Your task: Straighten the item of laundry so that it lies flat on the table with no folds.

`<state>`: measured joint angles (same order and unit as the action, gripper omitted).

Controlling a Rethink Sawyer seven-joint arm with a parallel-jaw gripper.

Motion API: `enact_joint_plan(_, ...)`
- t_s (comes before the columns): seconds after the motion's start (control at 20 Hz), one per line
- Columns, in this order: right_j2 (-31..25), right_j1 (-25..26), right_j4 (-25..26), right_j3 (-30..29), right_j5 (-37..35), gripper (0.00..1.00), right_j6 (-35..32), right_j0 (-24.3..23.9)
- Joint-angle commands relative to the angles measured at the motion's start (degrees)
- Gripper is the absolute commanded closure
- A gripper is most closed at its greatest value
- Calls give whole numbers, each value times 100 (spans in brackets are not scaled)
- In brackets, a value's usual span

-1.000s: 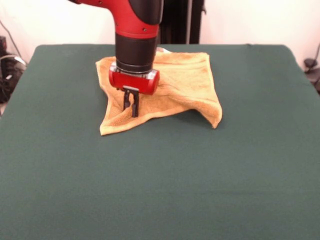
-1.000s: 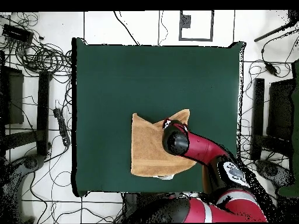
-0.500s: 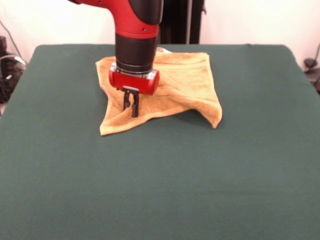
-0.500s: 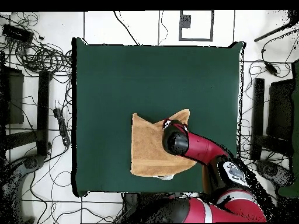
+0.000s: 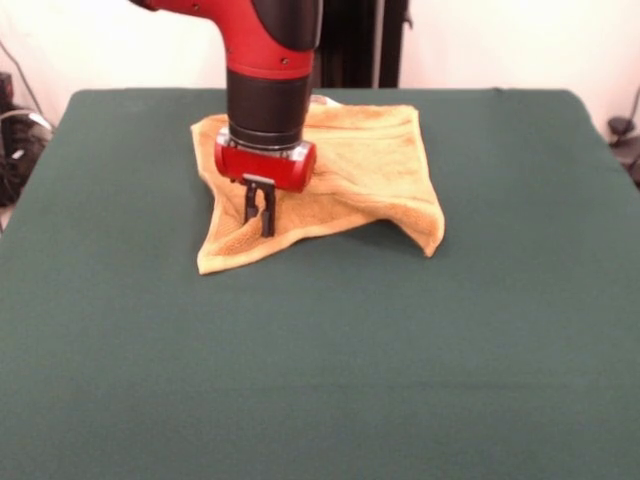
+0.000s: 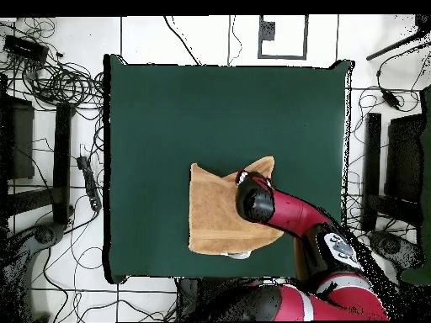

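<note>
The golden-orange item of laundry (image 5: 372, 160) lies rumpled on the far middle of the green table (image 5: 320, 380). Its near right corner is folded under and a ridge runs across it. My gripper (image 5: 261, 226) points straight down onto the towel's near left part. Its two black fingers are pinched together on a raised fold of cloth just behind the near left corner. In the overhead view the towel (image 6: 215, 220) sits near the table's (image 6: 219, 118) bottom edge. There the red wrist (image 6: 255, 204) covers the towel's right side and hides the fingers.
Green cloth stretches wide in front of and beside the towel. Cables and stands (image 6: 59, 84) lie on the floor around the table in the overhead view. A dark post (image 5: 355, 45) stands behind the table's far edge.
The arm has shifted slightly to the left in the front view, and the towel's near left corner has slid a little left with it. The fingers stay pinched.
</note>
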<state>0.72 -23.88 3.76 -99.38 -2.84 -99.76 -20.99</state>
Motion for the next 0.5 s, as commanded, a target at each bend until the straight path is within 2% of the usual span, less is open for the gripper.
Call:
enact_joint_plan(0.05,-811,594,64,888,47,100,-429,-207)
enact_joint_plan(0.5,-898,577,163,1175,-292,100,-313,-270)
